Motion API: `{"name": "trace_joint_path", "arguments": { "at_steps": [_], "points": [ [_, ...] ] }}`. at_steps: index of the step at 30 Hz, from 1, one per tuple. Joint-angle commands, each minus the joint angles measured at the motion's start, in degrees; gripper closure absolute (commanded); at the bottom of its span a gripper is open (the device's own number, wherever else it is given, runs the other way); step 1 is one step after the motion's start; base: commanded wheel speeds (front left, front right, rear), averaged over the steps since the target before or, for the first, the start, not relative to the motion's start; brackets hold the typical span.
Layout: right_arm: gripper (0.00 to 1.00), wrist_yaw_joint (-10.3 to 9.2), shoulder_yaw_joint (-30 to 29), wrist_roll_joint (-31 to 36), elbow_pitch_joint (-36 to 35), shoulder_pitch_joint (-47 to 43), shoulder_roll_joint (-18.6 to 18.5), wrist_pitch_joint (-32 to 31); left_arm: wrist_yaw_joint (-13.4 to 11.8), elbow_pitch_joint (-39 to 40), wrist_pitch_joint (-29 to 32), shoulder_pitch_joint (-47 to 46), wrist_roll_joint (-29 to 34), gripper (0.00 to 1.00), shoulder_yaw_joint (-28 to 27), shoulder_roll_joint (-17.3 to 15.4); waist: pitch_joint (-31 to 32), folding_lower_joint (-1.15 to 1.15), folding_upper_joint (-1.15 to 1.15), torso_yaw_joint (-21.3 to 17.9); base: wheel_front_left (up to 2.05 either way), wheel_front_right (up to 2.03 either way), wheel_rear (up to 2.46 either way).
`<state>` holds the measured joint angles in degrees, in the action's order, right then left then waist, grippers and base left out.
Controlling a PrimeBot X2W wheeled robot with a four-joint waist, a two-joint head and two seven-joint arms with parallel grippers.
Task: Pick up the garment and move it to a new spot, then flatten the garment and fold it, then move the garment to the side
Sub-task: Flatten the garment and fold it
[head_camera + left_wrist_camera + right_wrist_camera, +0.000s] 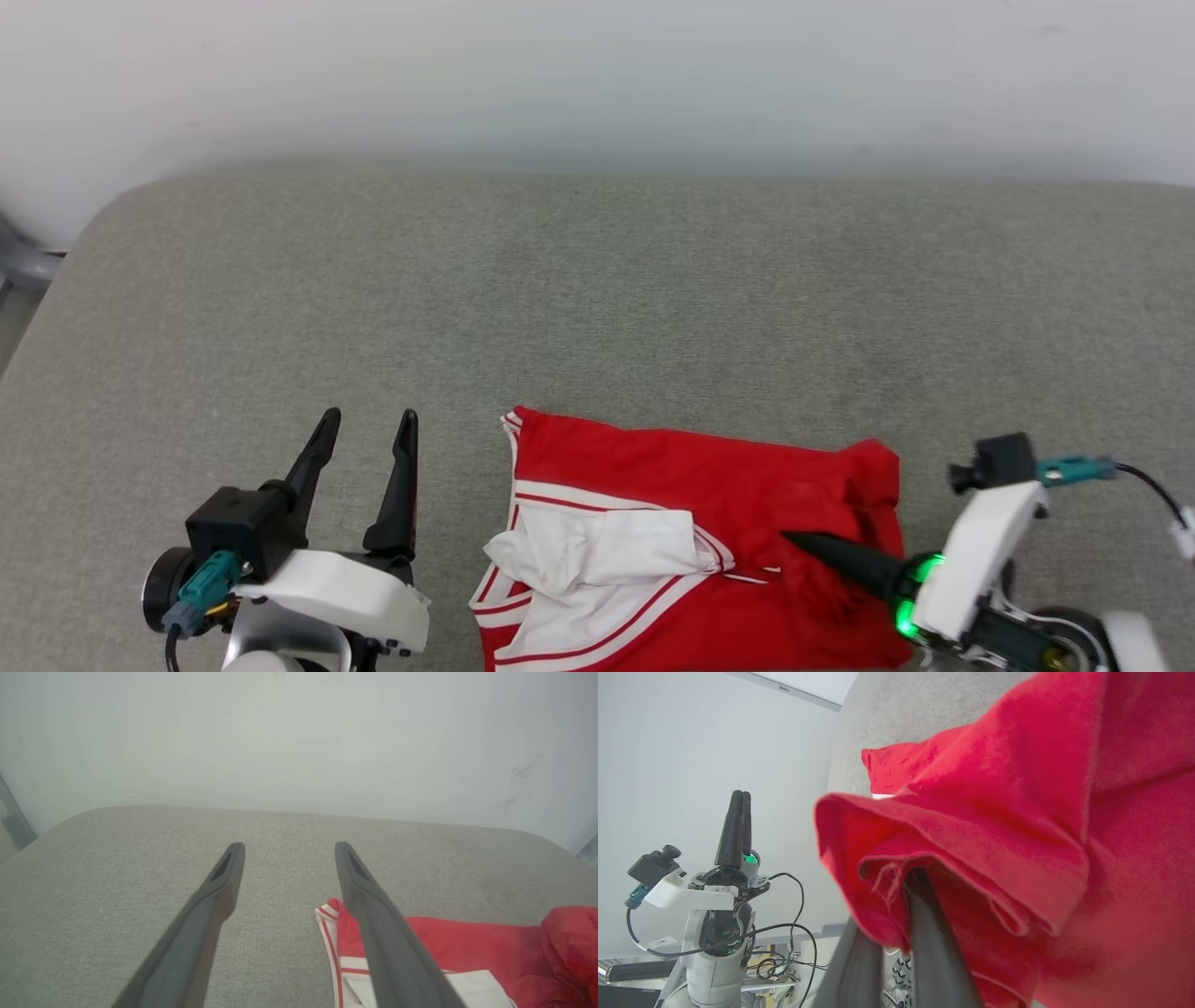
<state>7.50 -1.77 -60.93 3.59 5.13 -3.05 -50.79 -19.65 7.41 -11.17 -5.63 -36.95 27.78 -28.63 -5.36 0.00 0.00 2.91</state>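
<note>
Grey cushion (597, 299) under a white wall (597, 75) before you. Head view: the garment (747, 476) lies at its near edge, left gripper (370, 417) spread empty beside it. Left wrist: striped trim (327, 914) beside one finger. Right wrist: right gripper (915, 886) pinches a red fold.

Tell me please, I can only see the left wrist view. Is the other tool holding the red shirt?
Observer: It looks like it. The right tool seems closed on a fold of the garment; the right wrist view shows red cloth draped over it.
Operator: Which bit of the shirt?
Observer: Its right side. In the head view the tool points left across the red cloth there.
Operator: Is the shirt all flat?
Observer: Not quite. A white sleeve lies crumpled on top, nearer the left edge.
</note>
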Motion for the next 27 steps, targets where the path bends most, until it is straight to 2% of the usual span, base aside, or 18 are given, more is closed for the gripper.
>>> {"name": "trace_joint_path", "arguments": {
  "at_steps": [1, 7, 11, 18, 19, 27],
  "points": [
    [1.0, -0.03, 1.6, -1.2, 0.8, 1.6, 0.3, 0.8, 0.3, -0.1, 0.1, -1.0, 0.5, 0.0, 0.2, 0.0, -0.3, 0.0, 0.0, 0.6, 0.0, 0.0, 0.0],
    [1.0, -0.03, 11.6, -7.1, 7.1, 6.1, 0.2, 6.6, 0.7, -0.4, -0.2, -2.8, 1.1, 0.0, 1.0, 0.8, -1.6, 0.0, 0.0, 3.2, 0.0, 0.0, 0.0],
    [1.0, -0.03, 16.8, -8.4, 11.1, 9.3, 0.2, 10.5, 1.0, -0.9, -0.7, -3.8, 1.1, 0.0, 0.9, 1.3, -3.0, 0.0, 0.0, 4.5, 0.0, 0.0, 0.0],
    [1.0, -0.03, 23.4, -11.4, 16.1, 13.8, 0.2, 17.0, 2.4, -2.3, -1.8, -5.3, 0.7, 0.0, 1.0, 2.6, -5.5, 0.0, 0.0, 5.5, 0.0, 0.0, 0.0],
    [0.0, -0.02, 25.6, -11.9, 17.7, 14.6, 0.2, 19.8, 3.1, -3.1, -2.2, -5.9, 0.6, 0.0, 1.2, 3.2, -6.0, 0.0, 0.0, 5.6, 0.0, 0.0, 0.0],
    [0.0, -0.02, 30.4, -11.2, 17.1, 16.1, -0.4, 23.9, 3.9, -4.4, -2.7, -6.3, 0.7, 0.0, 1.2, 3.4, -5.9, 0.0, 0.0, 4.7, 0.0, 0.0, 0.0]
  ]
}}
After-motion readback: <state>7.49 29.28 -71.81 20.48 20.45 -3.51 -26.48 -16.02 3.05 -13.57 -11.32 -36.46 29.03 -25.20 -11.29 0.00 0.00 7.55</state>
